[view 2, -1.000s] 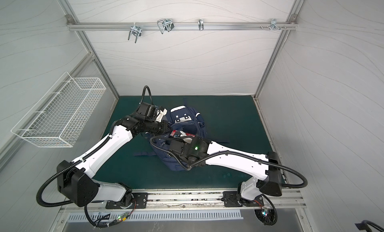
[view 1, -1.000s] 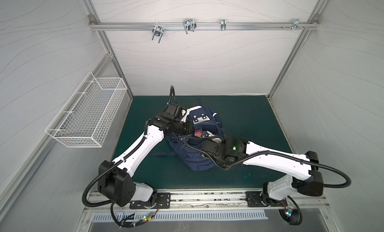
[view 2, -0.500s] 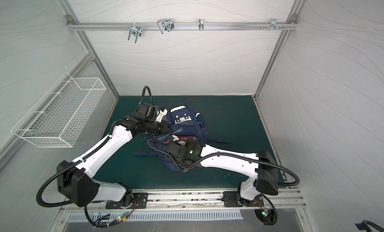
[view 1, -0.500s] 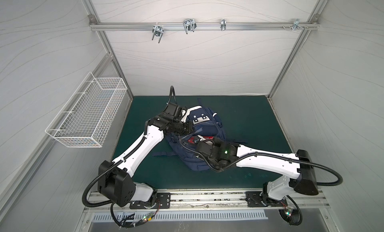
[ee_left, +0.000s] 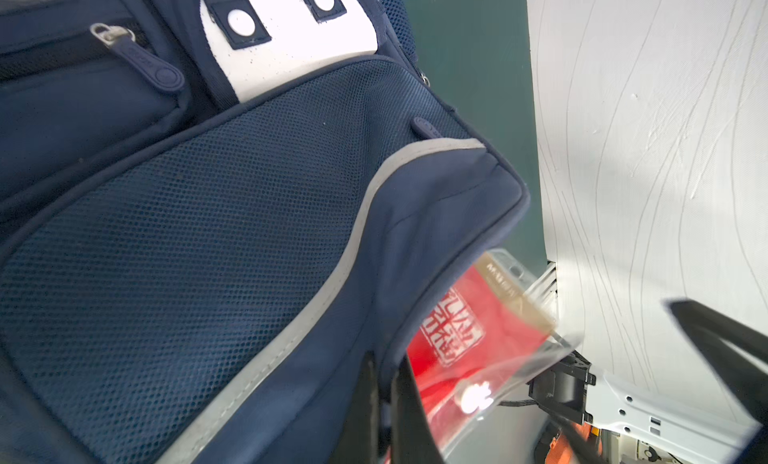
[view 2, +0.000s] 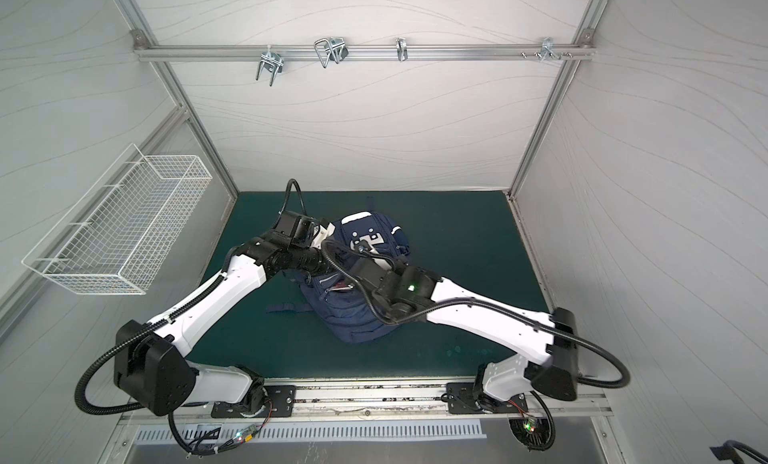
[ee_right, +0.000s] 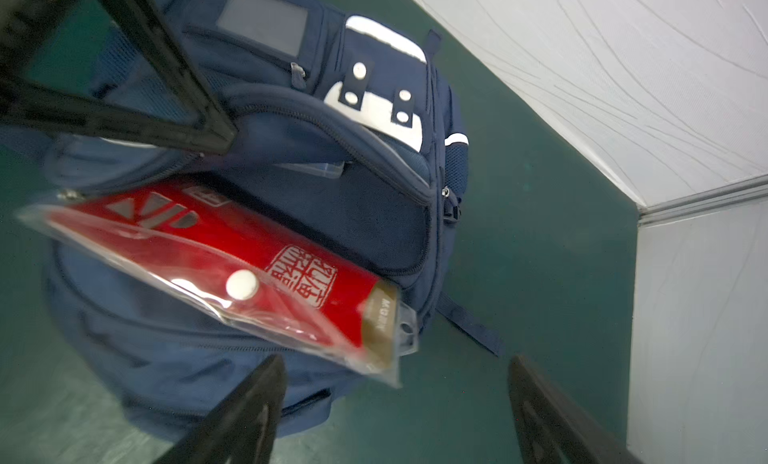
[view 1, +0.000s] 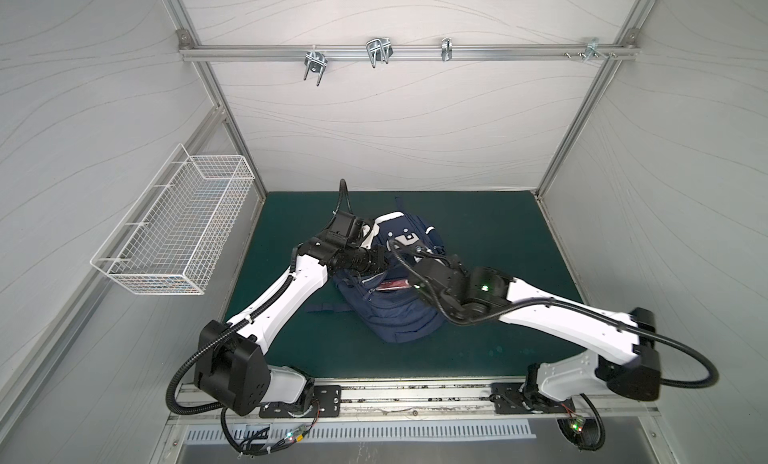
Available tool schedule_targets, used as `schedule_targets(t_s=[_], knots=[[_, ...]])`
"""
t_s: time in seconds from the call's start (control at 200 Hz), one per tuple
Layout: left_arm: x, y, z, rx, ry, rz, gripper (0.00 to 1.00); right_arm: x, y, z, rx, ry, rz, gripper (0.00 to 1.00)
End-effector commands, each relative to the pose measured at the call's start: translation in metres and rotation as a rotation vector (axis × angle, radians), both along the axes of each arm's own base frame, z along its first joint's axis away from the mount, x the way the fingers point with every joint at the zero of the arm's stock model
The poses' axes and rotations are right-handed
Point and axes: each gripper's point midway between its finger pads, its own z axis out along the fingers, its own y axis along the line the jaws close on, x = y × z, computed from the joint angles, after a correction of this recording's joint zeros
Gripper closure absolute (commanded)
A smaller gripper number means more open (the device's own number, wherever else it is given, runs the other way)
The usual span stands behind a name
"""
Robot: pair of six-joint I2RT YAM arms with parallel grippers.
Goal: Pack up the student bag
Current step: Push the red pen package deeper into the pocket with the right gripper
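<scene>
Gripping student bag [ee_left: 208, 233] rim: left tool [ee_left: 386, 372]. Right wrist view alone shows right tool [ee_right: 395, 362] spread.

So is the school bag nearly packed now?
Partly. Done: the navy blue fabric backpack lies unzipped. In hand: the left gripper pinches its flap up, and the red packet in a clear plastic sleeve sits partly inside, the right gripper open near it. Left, probably: push it fully in, then zip up.

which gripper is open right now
The right gripper: its jaws stand wide apart and empty. The left gripper is shut, pinching the opening edge of the navy backpack.
</scene>
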Motion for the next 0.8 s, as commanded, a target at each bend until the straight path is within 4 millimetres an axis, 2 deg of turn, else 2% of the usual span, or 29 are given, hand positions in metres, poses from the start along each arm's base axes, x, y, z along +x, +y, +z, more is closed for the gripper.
schedule_targets(t_s=[0.0, 0.05, 0.165, 0.31, 0.41, 0.62, 0.795], knots=[[0.008, -0.012, 0.038, -0.098, -0.074, -0.014, 1.0, -0.019, -0.029, -0.007, 0.16, 0.167, -0.121, 0.13], [0.009, -0.014, 0.039, -0.104, -0.07, -0.02, 1.0, -0.026, -0.033, -0.012, 0.245, 0.255, -0.157, 0.14], [0.01, -0.016, 0.038, -0.11, -0.06, -0.019, 1.0, -0.043, -0.029, -0.025, 0.456, 0.421, -0.192, 0.14], [0.009, -0.015, 0.035, -0.109, -0.046, -0.013, 1.0, -0.056, -0.022, -0.053, 0.622, 0.604, -0.223, 0.17], [0.008, -0.015, 0.035, -0.109, -0.043, -0.013, 1.0, -0.06, -0.014, -0.068, 0.714, 0.719, -0.203, 0.23], [0.005, -0.014, 0.033, -0.109, -0.041, -0.019, 1.0, -0.045, 0.0, -0.063, 0.9, 0.773, -0.153, 0.29], [0.002, -0.013, 0.033, -0.107, -0.041, -0.019, 1.0, -0.027, 0.007, -0.072, 0.954, 0.785, -0.182, 0.37]])
